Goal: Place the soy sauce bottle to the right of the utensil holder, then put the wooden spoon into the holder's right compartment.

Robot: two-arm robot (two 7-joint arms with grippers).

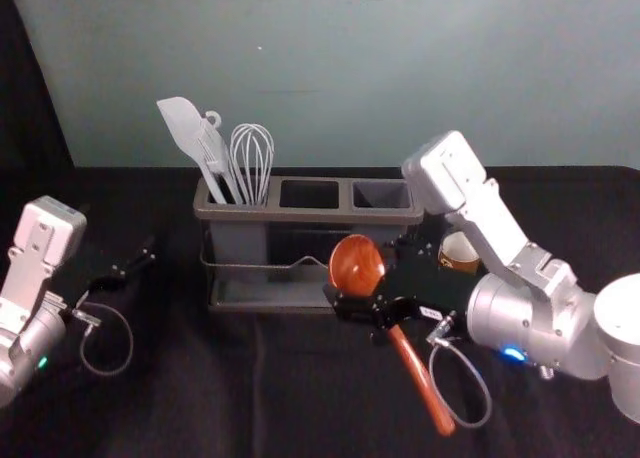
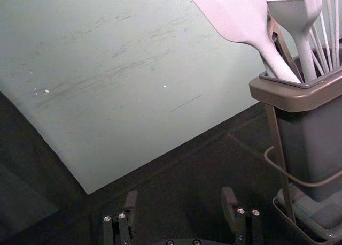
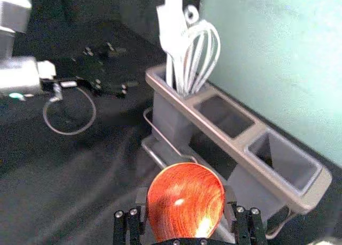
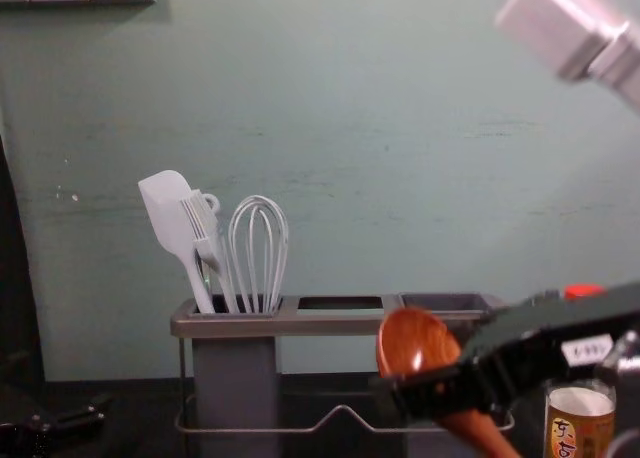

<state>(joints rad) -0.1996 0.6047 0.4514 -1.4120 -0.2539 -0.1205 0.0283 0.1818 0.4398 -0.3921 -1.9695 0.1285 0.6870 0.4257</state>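
Observation:
The wooden spoon point(image 1: 356, 265) hangs tilted in front of the utensil holder point(image 1: 240, 215), its bowl up and its handle slanting down toward the near right. My right gripper point(image 1: 362, 278) is shut on it at the bowl; in the right wrist view the bowl point(image 3: 185, 202) sits between the fingers of the right gripper point(image 3: 186, 206). Just right of the holder stands the soy sauce bottle point(image 1: 458, 251), partly behind the right arm; its red cap point(image 4: 583, 291) rises above that arm in the chest view. Left of the holder, my left gripper point(image 1: 130, 265) is open and holds nothing, as the left gripper point(image 2: 179, 207) shows.
A white spatula point(image 4: 168, 213), a brush point(image 4: 203, 228) and a whisk point(image 4: 258, 248) stand in the holder's left compartment. The middle compartment point(image 3: 225, 115) and right compartment point(image 3: 283, 159) are empty. A pale green wall point(image 1: 340, 68) rises behind the black-covered table point(image 1: 200, 398).

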